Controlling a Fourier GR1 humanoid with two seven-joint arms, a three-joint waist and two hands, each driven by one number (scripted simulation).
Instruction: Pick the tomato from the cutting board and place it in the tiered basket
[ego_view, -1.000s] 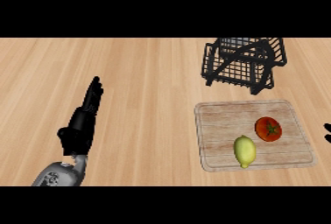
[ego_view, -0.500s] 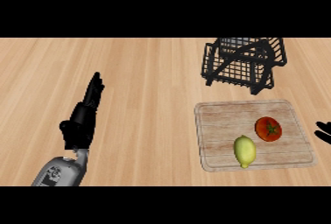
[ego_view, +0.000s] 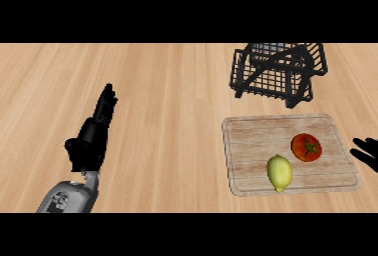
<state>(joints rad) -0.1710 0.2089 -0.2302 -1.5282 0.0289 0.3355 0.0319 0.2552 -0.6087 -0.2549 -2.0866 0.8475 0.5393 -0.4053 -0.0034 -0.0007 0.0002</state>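
Red round tomato (ego_view: 306, 147) lies ungrasped on the pale wooden cutting board (ego_view: 251, 135). Right hand (ego_view: 366, 154) nears, fingers spread; next, close round it, then the black wire tiered basket (ego_view: 279, 72).

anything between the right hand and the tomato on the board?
In the head view, only bare cutting board and its right edge lie between the right hand and the tomato. The lemon sits lower left of the tomato, off that line.
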